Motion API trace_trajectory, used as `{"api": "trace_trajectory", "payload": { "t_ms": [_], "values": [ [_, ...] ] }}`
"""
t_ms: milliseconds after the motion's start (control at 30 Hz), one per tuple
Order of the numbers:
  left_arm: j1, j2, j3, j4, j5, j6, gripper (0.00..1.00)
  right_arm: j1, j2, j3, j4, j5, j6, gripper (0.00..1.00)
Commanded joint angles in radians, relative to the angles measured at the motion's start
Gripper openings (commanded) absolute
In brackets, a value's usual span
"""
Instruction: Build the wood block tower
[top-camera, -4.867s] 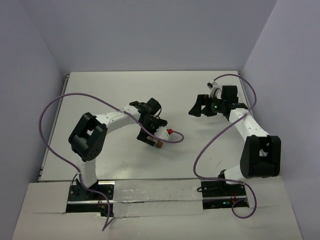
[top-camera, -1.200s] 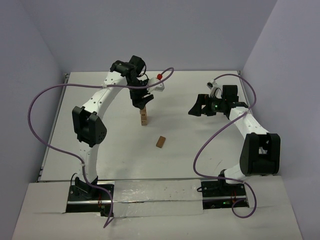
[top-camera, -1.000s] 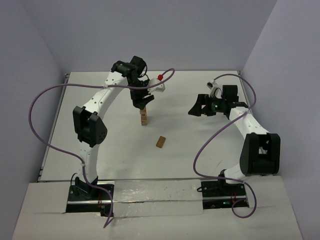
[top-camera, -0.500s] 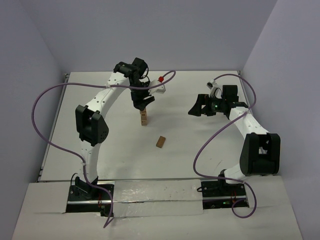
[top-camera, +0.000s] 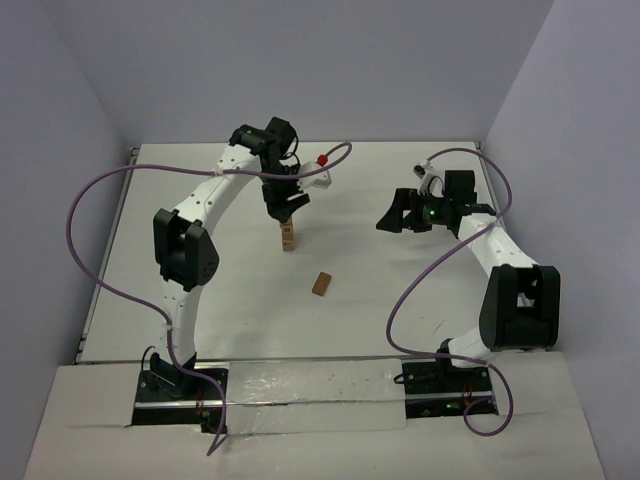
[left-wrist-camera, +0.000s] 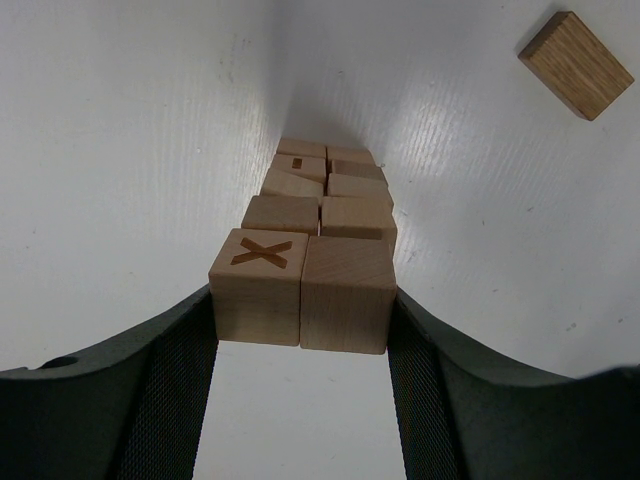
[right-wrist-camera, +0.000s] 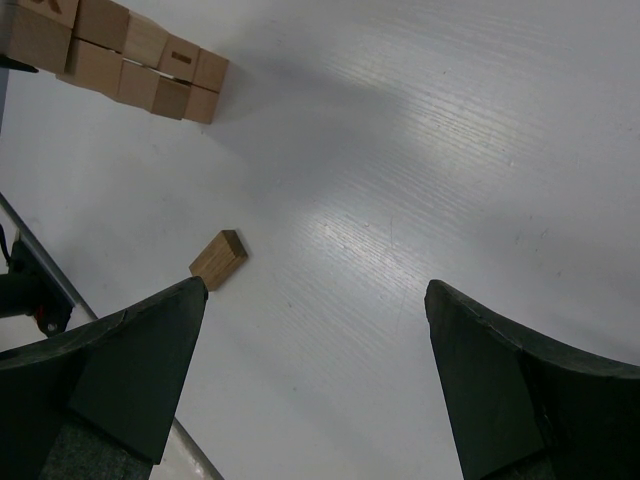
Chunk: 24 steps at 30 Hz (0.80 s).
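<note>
Locate the tower (top-camera: 288, 237) of small plain light-brown wooden cubes on the white desk (top-camera: 200, 290). Expect it upright toward the far edge, left of the desk's middle and well apart from both far corners.

In the left wrist view, read each layer as two cubes side by side, stacked several layers deep and slightly stepped. Note the X mark on the left cube of the top pair of cubes (left-wrist-camera: 262, 285).

Find the left gripper (left-wrist-camera: 300, 300) directly above the tower, pointing down. See its black fingers (left-wrist-camera: 170, 370) lying flush against the two outer faces of the top pair of cubes, clamped on that pair.

Find the right gripper (right-wrist-camera: 312, 290) over the right half of the desk, toward the far edge and well apart from the tower. Observe its fingers spread wide, with only bare desk between them.

Identify a darker brown flat rectangular wooden block (top-camera: 321, 284) lying near the desk's middle, on the near side of the tower, slightly to the right and apart from it.

Note a purple cable (top-camera: 95, 250) looping beside each arm.
</note>
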Motion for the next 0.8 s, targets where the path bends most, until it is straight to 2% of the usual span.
{"api": "trace_trajectory", "payload": {
  "t_ms": [0,367,600,767],
  "values": [
    [-0.008,0.006,0.038,-0.028,0.005,-0.013,0.27,-0.007,0.003,0.048,0.007,-0.017,-0.005,0.97],
    [-0.018,0.012,0.041,-0.028,-0.004,-0.013,0.35,-0.007,0.005,0.049,0.007,-0.018,-0.006,0.97],
    [-0.018,0.011,0.046,-0.028,-0.008,-0.012,0.46,-0.007,0.004,0.048,0.005,-0.019,-0.005,0.97],
    [-0.018,0.011,0.047,-0.028,-0.01,-0.012,0.49,-0.007,0.003,0.048,0.005,-0.02,-0.006,0.97]
  ]
}}
